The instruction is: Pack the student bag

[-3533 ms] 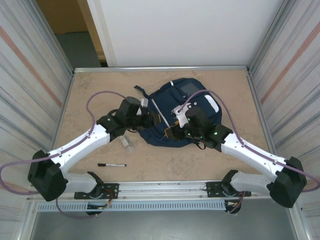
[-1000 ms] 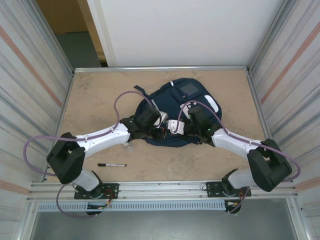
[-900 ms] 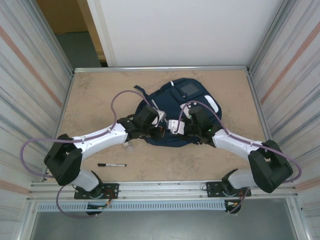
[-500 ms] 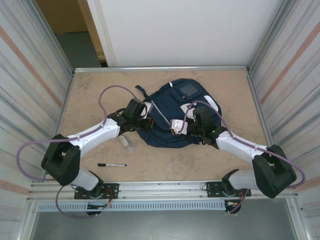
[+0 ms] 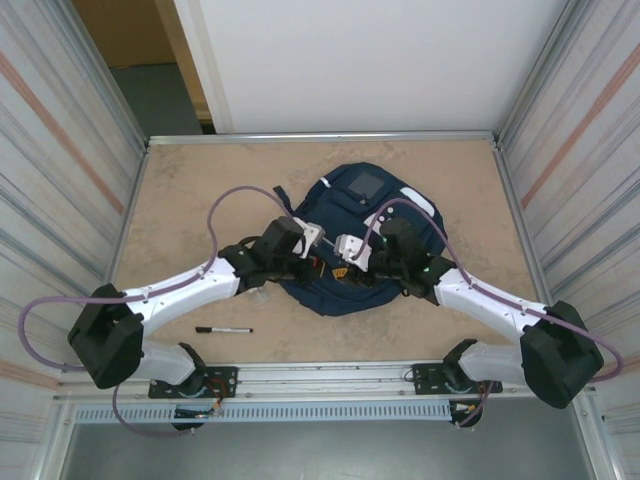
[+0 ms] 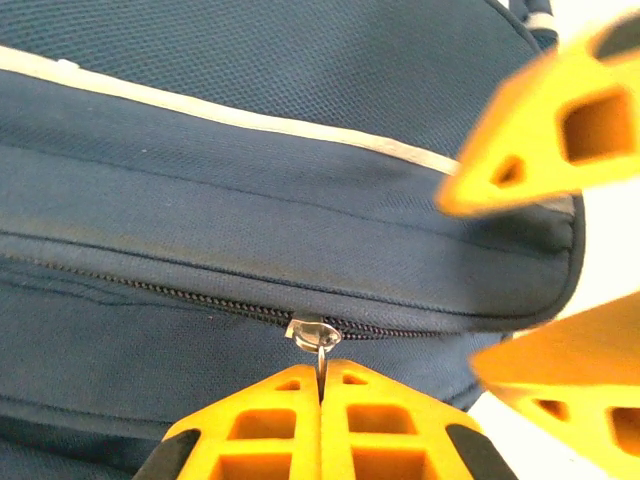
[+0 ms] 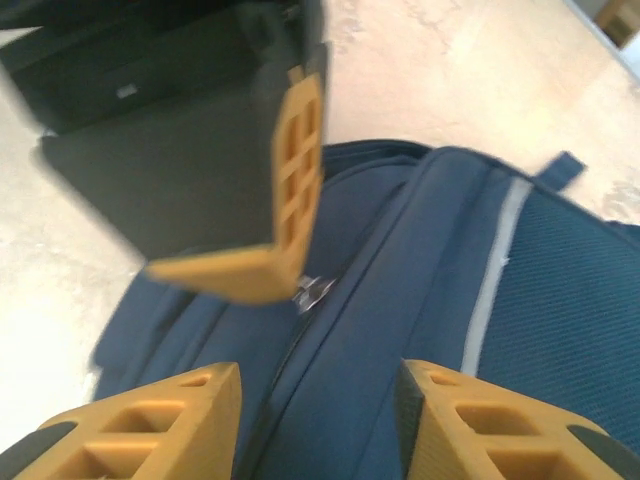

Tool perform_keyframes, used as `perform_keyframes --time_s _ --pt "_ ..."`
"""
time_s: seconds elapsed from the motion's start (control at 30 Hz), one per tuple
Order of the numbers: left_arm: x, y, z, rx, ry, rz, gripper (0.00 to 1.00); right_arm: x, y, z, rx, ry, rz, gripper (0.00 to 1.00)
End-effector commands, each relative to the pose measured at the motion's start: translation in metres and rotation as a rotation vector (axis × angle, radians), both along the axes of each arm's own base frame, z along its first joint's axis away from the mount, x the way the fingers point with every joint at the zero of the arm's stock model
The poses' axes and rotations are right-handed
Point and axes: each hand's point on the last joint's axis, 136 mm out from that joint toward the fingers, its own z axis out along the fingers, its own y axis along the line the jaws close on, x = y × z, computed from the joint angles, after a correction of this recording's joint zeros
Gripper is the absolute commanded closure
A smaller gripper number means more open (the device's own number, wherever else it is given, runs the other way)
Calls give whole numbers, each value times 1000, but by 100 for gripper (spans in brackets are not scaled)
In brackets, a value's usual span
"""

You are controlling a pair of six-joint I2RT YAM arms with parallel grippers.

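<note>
Two claws meet over the student bag, which lies at the middle of the desk, nearer the far edge than the near one. Its long axis runs near to far, leaning slightly toward the far right corner; the end with the small square panel points to the far edge. The left claw is clamped on the metal zipper pull. The right claw hangs just beside it, fingers spread apart with nothing between them. A black marker lies near the near edge, left of the bag.
</note>
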Motion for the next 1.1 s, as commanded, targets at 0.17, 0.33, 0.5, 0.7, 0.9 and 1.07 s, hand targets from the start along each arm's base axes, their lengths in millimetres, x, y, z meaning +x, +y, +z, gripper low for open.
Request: perform_keyframes --time_s 0.17,0.33,0.5,0.7,0.9,1.07 --pt "12 -4 30 -63 -40 68 100 6 -23 -27 -111 -5 -131 71" --pt "24 27 17 52 -79 144 100 -5 -31 -31 -175 23 -110 81" --pt "32 40 2 19 -19 171 100 -15 -33 -23 -178 40 -89 92" --pt "24 27 4 -16 6 121 100 -21 -20 -9 -93 47 -88 32" --pt "13 8 9 -70 45 79 100 -8 4 -9 -21 27 -121 34" --pt "-5 -19 26 -102 18 7 100 6 1 -27 -130 -36 -153 54"
